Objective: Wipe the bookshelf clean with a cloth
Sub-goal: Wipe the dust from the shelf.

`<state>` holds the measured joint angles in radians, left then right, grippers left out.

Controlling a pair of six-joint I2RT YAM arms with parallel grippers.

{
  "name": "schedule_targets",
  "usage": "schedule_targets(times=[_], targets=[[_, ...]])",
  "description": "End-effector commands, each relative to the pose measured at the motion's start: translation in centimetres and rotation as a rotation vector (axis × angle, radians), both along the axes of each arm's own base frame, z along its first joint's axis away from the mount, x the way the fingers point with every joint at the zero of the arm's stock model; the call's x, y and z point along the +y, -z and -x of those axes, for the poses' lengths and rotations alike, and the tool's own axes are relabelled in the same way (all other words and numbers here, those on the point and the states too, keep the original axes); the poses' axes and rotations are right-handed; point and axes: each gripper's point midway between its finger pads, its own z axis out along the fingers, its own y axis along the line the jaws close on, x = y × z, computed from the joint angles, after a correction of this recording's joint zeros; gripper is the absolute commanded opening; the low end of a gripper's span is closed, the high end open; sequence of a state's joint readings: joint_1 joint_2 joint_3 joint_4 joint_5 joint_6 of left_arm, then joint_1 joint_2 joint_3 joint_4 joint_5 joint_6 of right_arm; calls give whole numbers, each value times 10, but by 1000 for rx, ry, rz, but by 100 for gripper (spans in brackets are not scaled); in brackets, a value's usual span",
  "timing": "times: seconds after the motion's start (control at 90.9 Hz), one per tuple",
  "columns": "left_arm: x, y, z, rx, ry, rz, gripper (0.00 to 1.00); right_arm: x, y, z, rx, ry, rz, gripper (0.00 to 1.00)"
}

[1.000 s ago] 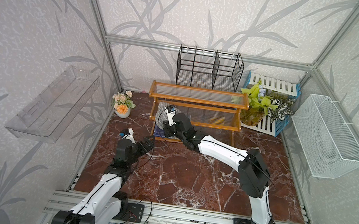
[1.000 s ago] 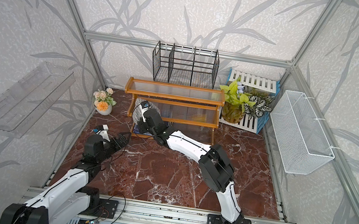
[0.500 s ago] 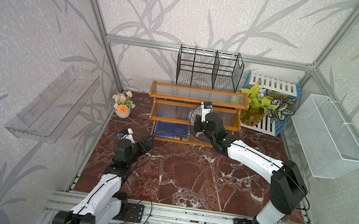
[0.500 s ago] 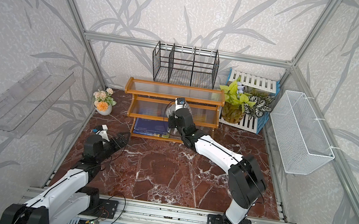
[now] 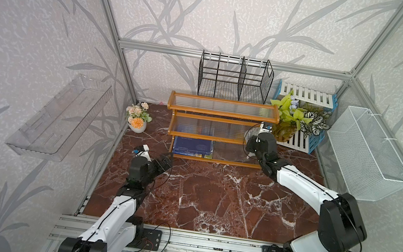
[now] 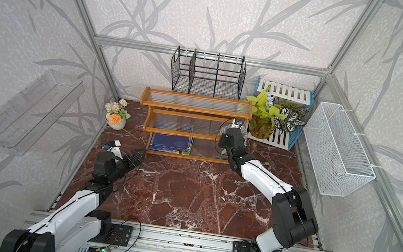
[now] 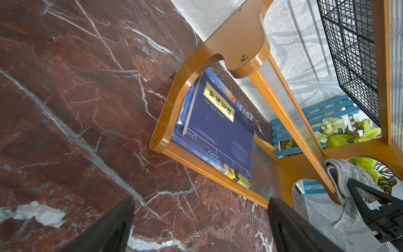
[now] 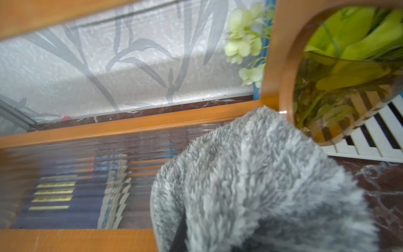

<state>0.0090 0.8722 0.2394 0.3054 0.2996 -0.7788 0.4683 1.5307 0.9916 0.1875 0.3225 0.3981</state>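
left wrist view is showing the right hand (image 7: 357,193) clamping shut on the cloth (image 7: 349,172), which is lying against the middle tier of the bookshelf (image 5: 221,113) at its 3 o'clock end. left hand (image 5: 164,164) is hovering wide open, holding nothing, over the surface (image 5: 211,196) at 9 o'clock.

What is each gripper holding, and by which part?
Right gripper pinches the cloth by a bunched fold; left gripper is open, empty.

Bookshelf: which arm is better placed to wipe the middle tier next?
Likely right: the right tool is shut on the cloth, at the bookshelf's middle tier. The left tool is open and empty, near the floor.
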Motion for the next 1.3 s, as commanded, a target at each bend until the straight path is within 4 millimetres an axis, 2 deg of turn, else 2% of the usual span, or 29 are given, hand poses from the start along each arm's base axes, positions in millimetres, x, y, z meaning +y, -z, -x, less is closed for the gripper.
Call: schedule_targets(times=[0.0,0.154,0.297,0.407,0.583,0.792,1.034,1.286], targets=[[3,-9,-4,-19,-10,-13,100,2,-11,11,9,-51,-46,4],[2,-7,-6,-14,-5,-5,100,21,-26,25,29,-192,-57,31],[3,-6,-6,-14,-7,-6,100,26,-45,35,-8,-254,-65,42],[2,-7,-7,-18,-5,-5,100,19,-49,39,0,-228,-50,50],[2,-8,-7,-22,-4,-2,100,-3,-39,42,62,-120,5,56],[1,-7,-7,-25,-1,-2,100,-17,-29,32,81,-29,64,68],[1,-10,-8,-32,1,1,100,-2,-11,9,134,-42,65,70],[0,-12,-8,-35,4,1,100,4,25,2,225,-44,83,50]])
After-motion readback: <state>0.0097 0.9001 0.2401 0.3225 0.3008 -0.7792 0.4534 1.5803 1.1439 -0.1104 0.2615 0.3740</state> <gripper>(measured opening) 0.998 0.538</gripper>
